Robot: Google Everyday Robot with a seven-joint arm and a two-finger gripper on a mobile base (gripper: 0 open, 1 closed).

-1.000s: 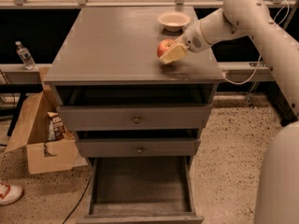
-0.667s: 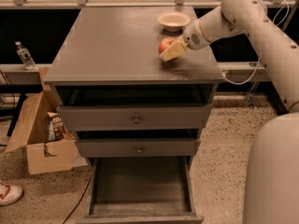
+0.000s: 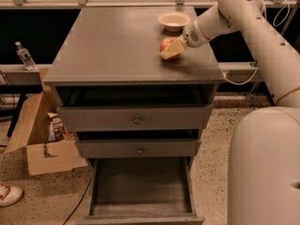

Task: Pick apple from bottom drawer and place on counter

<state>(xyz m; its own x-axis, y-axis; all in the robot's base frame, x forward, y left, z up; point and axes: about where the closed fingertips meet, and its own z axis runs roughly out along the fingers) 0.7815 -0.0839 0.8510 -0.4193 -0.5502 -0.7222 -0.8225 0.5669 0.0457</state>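
The red and yellow apple point(image 3: 165, 43) is at the right rear of the gray counter point(image 3: 112, 46), just in front of a cream bowl. My gripper point(image 3: 170, 50) reaches in from the right and is opening around the apple, with one cream finger point(image 3: 172, 48) across its front right side. The apple is at counter level, and I cannot tell whether it rests on the surface or hangs just above it. The bottom drawer point(image 3: 140, 191) is pulled open below, and its gray floor is bare.
A cream bowl point(image 3: 174, 20) stands on the counter behind the apple. The two upper drawers point(image 3: 137, 120) are slightly open. An open cardboard box point(image 3: 40, 142), a water bottle point(image 3: 22, 55) and a shoe point(image 3: 7, 194) are at the left. My white arm fills the right side.
The gripper has shifted very slightly back and the apple slightly right. Nothing else has moved.
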